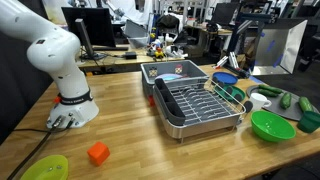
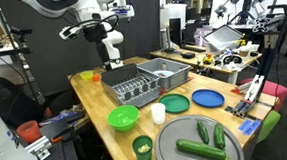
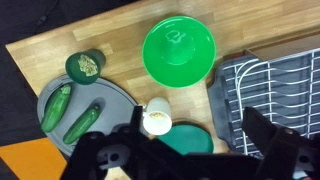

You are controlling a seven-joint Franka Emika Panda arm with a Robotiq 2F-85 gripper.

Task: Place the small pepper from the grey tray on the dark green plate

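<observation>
The grey tray (image 2: 172, 140) lies at the table's near end and holds several green vegetables (image 2: 194, 147); I cannot tell which one is the small pepper. The wrist view shows the tray (image 3: 45, 92) at the left with two of them (image 3: 57, 105). The dark green plate (image 2: 175, 104) lies between a white cup and a blue plate, and sits under the jaws in the wrist view (image 3: 190, 140). My gripper (image 2: 112, 58) hangs high above the dark green plate, near the tray. Its fingers (image 3: 195, 115) are wide apart and empty.
A wire dish rack (image 2: 134, 89) and a dark grey tub (image 2: 169, 76) stand mid-table. A bright green bowl (image 2: 123, 117), white cup (image 2: 158, 112), blue plate (image 2: 207, 98) and small green cup (image 2: 142, 148) surround the plate. A yellow-green plate (image 1: 45, 168) and orange block (image 1: 97, 153) lie near the base.
</observation>
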